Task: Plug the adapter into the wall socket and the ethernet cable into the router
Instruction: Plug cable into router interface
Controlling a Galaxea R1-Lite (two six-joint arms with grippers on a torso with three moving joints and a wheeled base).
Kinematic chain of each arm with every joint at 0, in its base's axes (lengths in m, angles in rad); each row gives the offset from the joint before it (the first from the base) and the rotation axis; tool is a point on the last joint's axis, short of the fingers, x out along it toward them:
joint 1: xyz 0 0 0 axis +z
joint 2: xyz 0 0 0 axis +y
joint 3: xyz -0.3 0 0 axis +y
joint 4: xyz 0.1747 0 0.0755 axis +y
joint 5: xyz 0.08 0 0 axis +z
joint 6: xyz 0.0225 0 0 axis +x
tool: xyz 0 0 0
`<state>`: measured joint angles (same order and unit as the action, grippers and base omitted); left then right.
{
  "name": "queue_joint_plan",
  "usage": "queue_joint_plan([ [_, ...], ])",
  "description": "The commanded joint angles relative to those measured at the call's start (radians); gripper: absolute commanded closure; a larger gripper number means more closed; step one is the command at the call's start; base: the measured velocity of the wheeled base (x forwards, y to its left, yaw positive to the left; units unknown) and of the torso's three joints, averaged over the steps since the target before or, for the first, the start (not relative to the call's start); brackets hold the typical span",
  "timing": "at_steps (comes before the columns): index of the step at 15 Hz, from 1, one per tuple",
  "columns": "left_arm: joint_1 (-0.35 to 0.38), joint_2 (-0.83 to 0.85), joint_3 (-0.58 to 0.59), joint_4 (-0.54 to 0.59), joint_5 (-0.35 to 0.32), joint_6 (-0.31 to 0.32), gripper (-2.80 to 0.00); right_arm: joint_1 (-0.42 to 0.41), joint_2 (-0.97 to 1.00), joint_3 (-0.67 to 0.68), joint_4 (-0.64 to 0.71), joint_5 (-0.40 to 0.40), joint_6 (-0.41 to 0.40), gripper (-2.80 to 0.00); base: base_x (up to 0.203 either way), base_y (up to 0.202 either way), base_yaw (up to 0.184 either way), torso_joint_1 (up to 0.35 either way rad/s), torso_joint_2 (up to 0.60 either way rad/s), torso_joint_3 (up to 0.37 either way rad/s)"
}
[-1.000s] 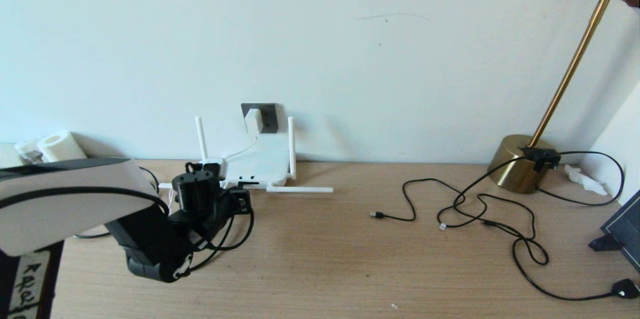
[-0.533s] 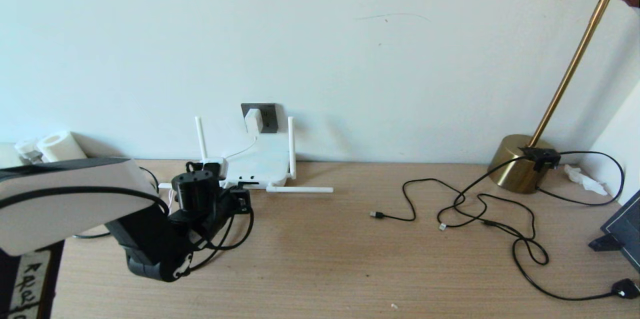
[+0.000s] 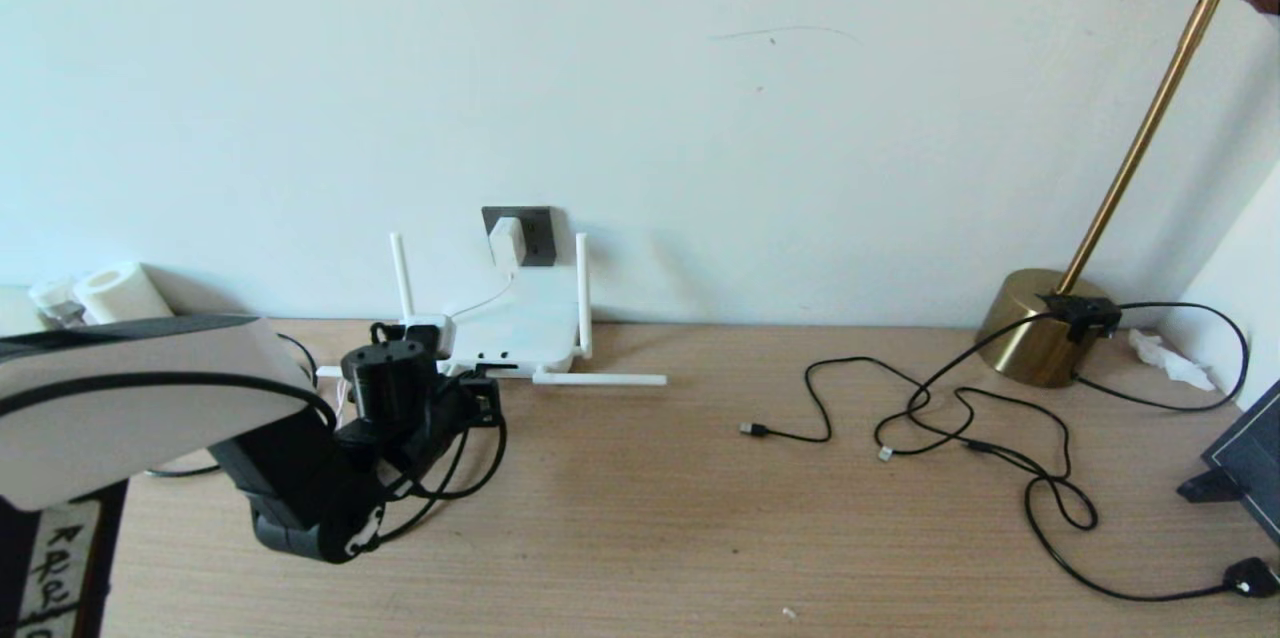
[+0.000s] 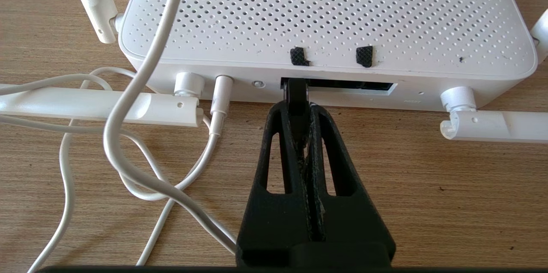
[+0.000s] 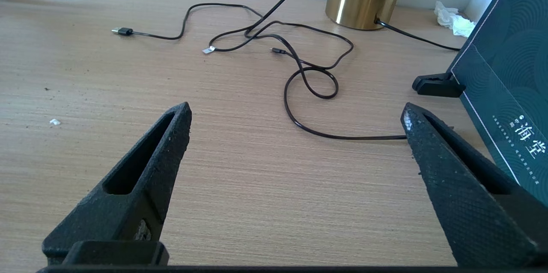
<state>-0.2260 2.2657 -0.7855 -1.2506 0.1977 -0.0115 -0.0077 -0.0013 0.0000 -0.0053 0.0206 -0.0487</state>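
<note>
White and perforated on top, the router lies on the wooden desk against the wall, right below the dark grey wall socket, where the adapter sits plugged in with its thin white cord trailing down past the router's port edge. The left gripper is at that edge, its fingers pinched together on the black plug of the ethernet cable, which sits at the mouth of the dark port slot. The right gripper hangs over bare desk well to the right, fingers spread wide, near thin black cords and a brass lamp base.
</note>
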Motion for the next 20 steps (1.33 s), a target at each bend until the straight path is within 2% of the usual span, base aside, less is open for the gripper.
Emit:
queue_joint_plan([
  [1,0.002,0.002,0.000,-0.006,0.002,-0.001,0.00,0.000,0.001,0.000,-0.001,0.001,0.000,-2.80,0.000,0.000,0.000,0.000,0.00,0.000],
  [20,0.016,0.031,-0.020,-0.006,0.002,0.015,0.00,0.000,0.001,0.000,-0.001,0.001,0.000,-2.80,0.000,0.000,0.000,0.000,0.00,0.000],
])
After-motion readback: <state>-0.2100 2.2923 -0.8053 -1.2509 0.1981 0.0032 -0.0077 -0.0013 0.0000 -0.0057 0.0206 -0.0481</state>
